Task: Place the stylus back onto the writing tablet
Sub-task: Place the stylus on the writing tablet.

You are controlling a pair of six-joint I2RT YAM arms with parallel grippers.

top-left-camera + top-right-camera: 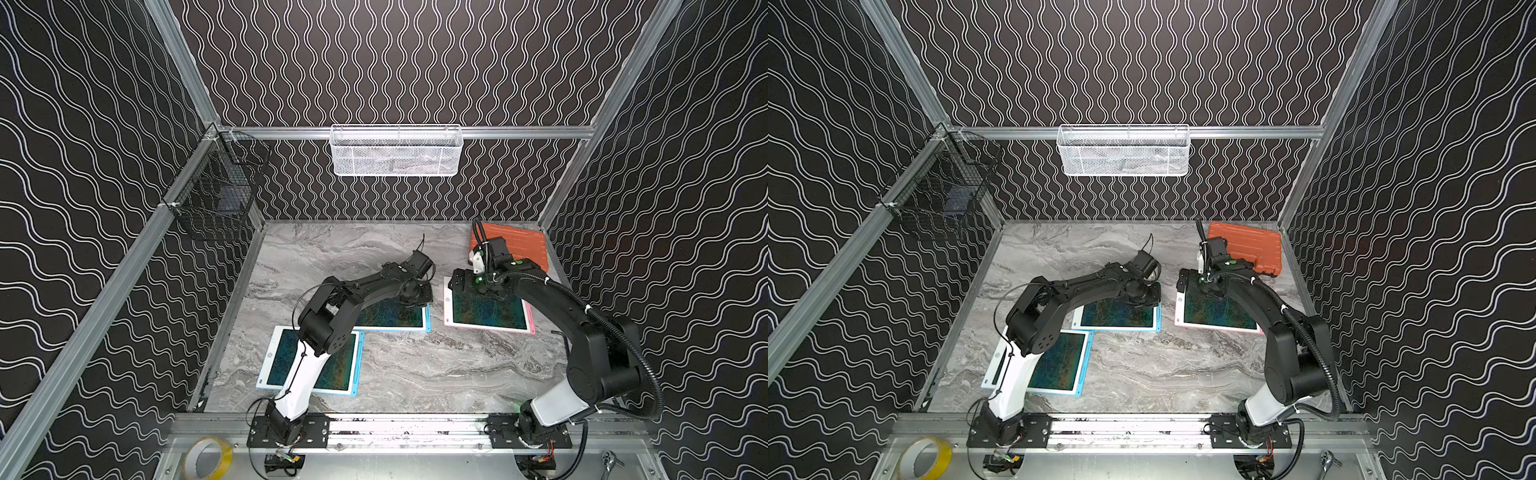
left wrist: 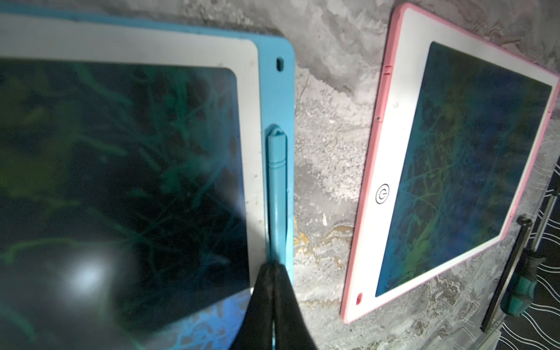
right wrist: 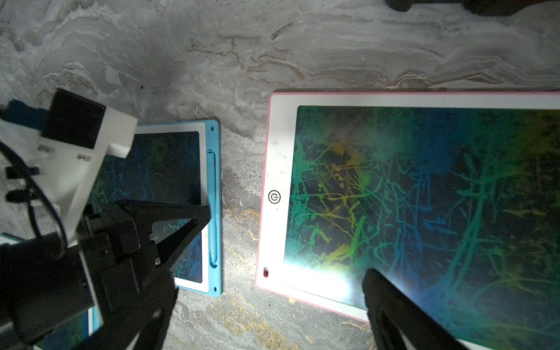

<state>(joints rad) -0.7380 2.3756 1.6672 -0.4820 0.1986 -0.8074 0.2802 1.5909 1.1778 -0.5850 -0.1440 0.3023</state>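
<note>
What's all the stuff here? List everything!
blue tablets: 2, blue, table's left and middle.
pink tablet: 1, pink, table's right.
stylus: 1, blue, middle tablet's edge slot.
case: 1, orange, far right corner.
mesh basket: 1, white, back rail.
wire basket: 1, black, left wall.
tape roll: 1, yellow, front ledge.
screwdriver: 1, teal, beside pink tablet.
metal tool: 1, silver, front ledge.
table: 1, grey marble, underneath.
left gripper: 1, black, shut at stylus.
right gripper: 1, black, open over pink tablet.

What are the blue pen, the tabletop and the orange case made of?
Pen: moulded plastic, matte light blue, with ridged rings near one end.
Tabletop: grey veined marble look, maybe stone or printed laminate; cannot tell which.
Case: seemingly hard plastic, orange, with a ribbed lid.
</note>
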